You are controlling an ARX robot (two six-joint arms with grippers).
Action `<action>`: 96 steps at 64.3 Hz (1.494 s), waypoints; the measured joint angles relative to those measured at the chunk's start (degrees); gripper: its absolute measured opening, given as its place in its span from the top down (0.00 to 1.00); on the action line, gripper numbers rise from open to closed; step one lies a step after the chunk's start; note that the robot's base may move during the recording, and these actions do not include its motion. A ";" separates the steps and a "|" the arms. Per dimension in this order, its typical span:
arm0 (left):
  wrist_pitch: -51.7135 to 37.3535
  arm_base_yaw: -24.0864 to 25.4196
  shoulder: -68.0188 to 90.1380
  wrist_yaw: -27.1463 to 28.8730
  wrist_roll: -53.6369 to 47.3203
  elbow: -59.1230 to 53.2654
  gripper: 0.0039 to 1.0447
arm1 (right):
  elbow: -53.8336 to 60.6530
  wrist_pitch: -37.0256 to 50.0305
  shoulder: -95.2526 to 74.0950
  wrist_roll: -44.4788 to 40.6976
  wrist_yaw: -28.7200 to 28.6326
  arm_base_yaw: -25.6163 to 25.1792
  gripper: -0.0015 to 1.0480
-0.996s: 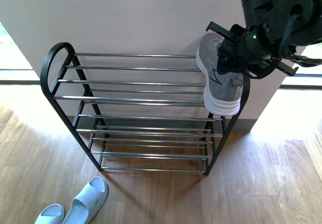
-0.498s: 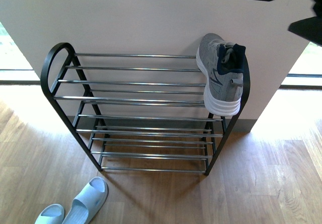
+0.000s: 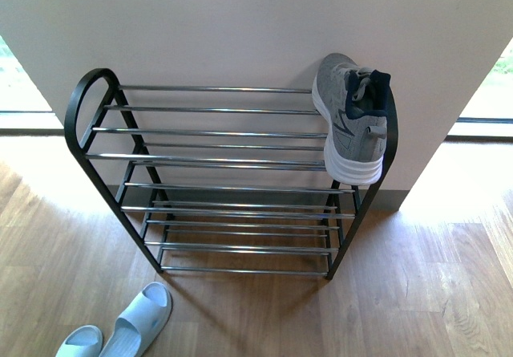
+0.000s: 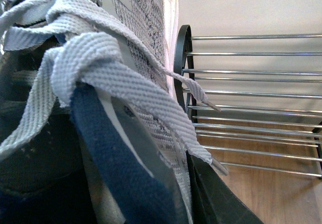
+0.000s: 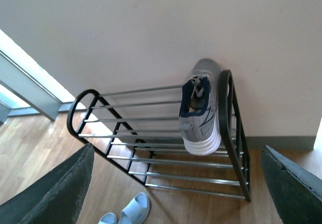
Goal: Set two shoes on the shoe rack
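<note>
One grey sneaker (image 3: 353, 116) lies on the right end of the shoe rack's (image 3: 216, 132) top tier, its white sole outward, free of any gripper. The right wrist view shows that sneaker (image 5: 198, 113) from above and afar, between the spread dark fingers (image 5: 55, 194) of my open right gripper (image 5: 176, 186). A second grey sneaker (image 4: 100, 83) fills the left wrist view, laces and navy collar close up, with my left gripper (image 4: 166, 194) shut on it; one dark finger (image 4: 216, 199) presses its side. The rack (image 4: 251, 83) stands behind it. Neither arm shows in the front view.
Two light-blue slides (image 3: 140, 317) lie on the wooden floor in front of the rack's left end. The rack stands against a pale wall (image 3: 240, 28), with bright windows on either side. The rack's other rods carry nothing.
My right arm has let go of the sneaker on the top tier and pulled up and away, out of the front view. The sneaker stays where it was set.
</note>
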State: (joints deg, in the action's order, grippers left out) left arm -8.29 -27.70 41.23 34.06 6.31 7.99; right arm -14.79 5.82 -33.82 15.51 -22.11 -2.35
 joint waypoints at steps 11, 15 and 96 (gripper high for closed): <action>0.00 0.00 0.00 0.02 0.00 0.00 0.98 | 6.10 14.71 2.21 -9.18 18.25 1.95 0.27; 0.00 0.00 0.00 0.07 0.00 0.00 0.98 | 7.04 16.00 3.50 -11.45 21.46 1.97 0.35; 2.89 -4.74 95.65 -36.83 3.65 79.82 0.98 | 13.68 -5.38 32.85 -15.30 22.12 2.25 0.98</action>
State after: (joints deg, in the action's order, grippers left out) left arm -5.41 -32.45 136.88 -2.76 9.96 87.81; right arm -1.10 0.45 -0.97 0.21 0.01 -0.10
